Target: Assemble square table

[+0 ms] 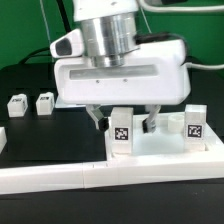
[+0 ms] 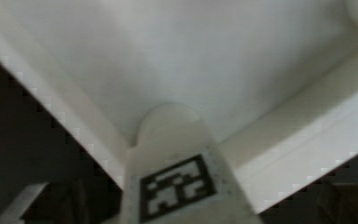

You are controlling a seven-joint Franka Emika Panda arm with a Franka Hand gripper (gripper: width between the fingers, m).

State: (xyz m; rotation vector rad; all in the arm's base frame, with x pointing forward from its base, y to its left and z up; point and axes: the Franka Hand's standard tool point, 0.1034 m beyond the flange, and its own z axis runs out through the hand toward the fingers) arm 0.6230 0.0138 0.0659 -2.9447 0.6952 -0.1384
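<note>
The white square slab (image 1: 165,148) lies against the long white border wall (image 1: 90,176). One tagged white leg (image 1: 121,130) stands upright at the slab's corner on the exterior view's left. A second tagged leg (image 1: 194,123) stands upright at the right. My gripper (image 1: 123,122) hangs straight over the first leg, jaws open, one finger (image 1: 98,120) on each side and not touching it. In the wrist view the leg (image 2: 176,172) points up between the jaws with its tag showing, and the slab (image 2: 176,60) fills the picture behind it.
Two more small white tagged legs (image 1: 16,105) (image 1: 44,103) lie on the black table at the exterior view's left. A white piece (image 1: 2,137) shows at the left edge. The border wall runs along the front.
</note>
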